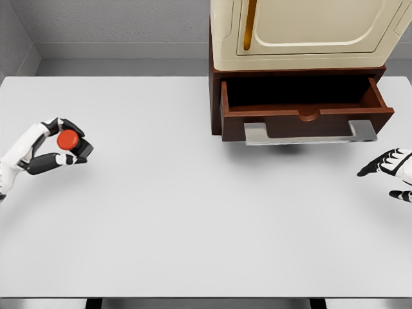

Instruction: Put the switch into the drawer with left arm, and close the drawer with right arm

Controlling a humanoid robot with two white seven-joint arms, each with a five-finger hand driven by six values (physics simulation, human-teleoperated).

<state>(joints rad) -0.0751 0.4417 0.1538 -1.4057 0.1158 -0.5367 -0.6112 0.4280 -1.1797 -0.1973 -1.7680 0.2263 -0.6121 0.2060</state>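
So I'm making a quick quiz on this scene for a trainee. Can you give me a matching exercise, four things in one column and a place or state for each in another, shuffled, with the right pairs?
Things:
1. switch
2. drawer
3. right hand
4. drawer handle

Places or states:
A. grey bar across the brown front panel
B. pulled open, nothing seen inside
C. at the picture's right edge, fingers relaxed, holding nothing
D. red button on black base, held in the left hand at the table's left side

Pairs: 1-D, 2-B, 3-C, 4-A
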